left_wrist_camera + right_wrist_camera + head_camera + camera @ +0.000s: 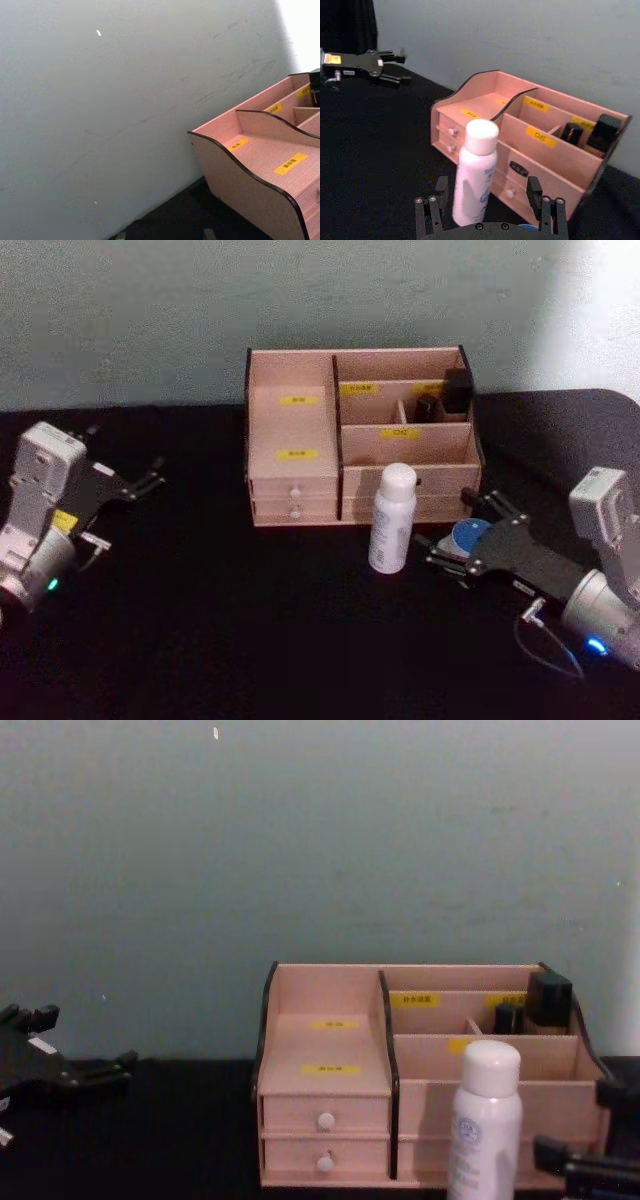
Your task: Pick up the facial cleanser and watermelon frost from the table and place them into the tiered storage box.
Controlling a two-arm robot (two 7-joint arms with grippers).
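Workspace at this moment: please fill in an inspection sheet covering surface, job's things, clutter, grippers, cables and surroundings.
Surface: black table, dark and even.
Job's things: facial cleanser upright in front of the right half of the tiered storage box; watermelon frost on the table to the right of the cleanser; neither is in the box yet.
Clutter: two dark bottles in the box's rear right compartments.
Grippers: right gripper low over the table, jaws open toward the cleanser; left gripper open, idle at the table's left.
Cables: thin cable loop by the right wrist, apart from the job's things.
Surroundings: pale green wall behind the box; nothing else seen.
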